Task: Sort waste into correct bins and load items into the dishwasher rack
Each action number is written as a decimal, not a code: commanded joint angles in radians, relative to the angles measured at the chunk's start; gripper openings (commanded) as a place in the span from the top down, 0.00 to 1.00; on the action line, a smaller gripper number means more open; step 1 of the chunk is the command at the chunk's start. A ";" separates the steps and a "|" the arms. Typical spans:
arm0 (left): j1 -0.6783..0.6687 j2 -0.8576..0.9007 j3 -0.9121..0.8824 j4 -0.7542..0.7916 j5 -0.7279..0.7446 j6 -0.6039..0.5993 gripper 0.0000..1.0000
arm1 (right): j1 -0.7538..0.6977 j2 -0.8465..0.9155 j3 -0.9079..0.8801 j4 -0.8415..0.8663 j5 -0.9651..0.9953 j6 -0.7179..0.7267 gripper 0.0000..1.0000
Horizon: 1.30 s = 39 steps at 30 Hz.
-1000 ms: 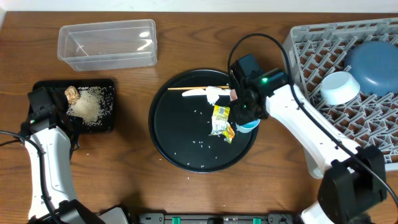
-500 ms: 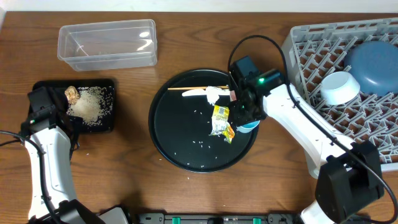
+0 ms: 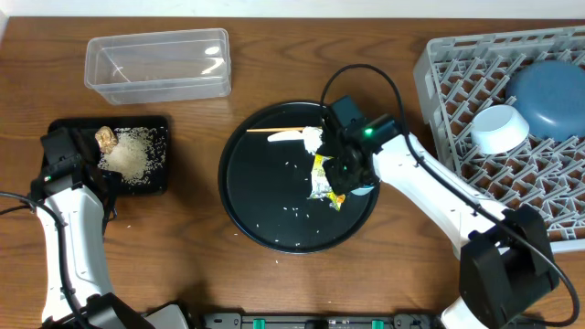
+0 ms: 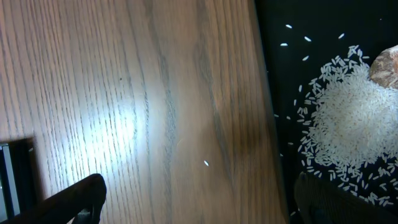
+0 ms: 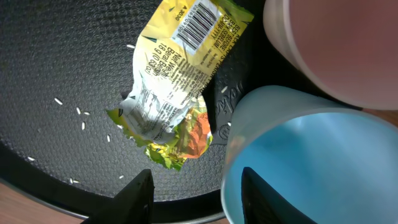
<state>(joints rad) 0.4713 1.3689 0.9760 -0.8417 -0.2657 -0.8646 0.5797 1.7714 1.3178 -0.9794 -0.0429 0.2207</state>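
Observation:
My right gripper [image 3: 344, 172] hangs open over the round black tray, next to the yellow-green wrapper [image 5: 177, 87]. One of its fingers [image 5: 140, 198] stands over the tray, the other inside the light-blue cup [image 5: 298, 149]. The pink cup [image 5: 336, 50] stands just behind that cup. A crumpled tissue [image 3: 313, 139] lies at the tray's far edge. My left gripper [image 4: 205, 205] is open over the wood beside the shallow black tray [image 3: 64, 125], which holds a rice pile [image 4: 348, 124] and the brown lump [image 3: 106, 139]. The rack [image 3: 448, 64] holds the dark-blue bowl [image 3: 548, 96] and white bowl [image 3: 499, 128].
The clear tub [image 3: 157, 64] stands at the back left. A wooden stick [image 3: 274, 130] lies across the far part of the round tray [image 3: 265, 206], where loose rice grains are scattered. One grain [image 4: 206, 163] lies on the table.
My right gripper has shifted left over the round tray toward the wrapper, and its jaws have widened a little. The left arm has stayed put.

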 commanded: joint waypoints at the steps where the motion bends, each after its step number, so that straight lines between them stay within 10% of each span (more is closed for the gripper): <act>1: 0.005 0.002 0.010 -0.006 -0.016 -0.009 0.02 | 0.009 0.008 -0.007 -0.004 0.085 0.057 0.59; 39: 0.005 0.002 0.010 -0.006 -0.016 -0.009 0.02 | 0.010 0.007 -0.024 0.024 0.088 0.098 0.90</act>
<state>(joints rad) 0.4713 1.3689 0.9760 -0.8417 -0.2657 -0.8646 0.5793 1.7718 1.2572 -0.9493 0.0376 0.3042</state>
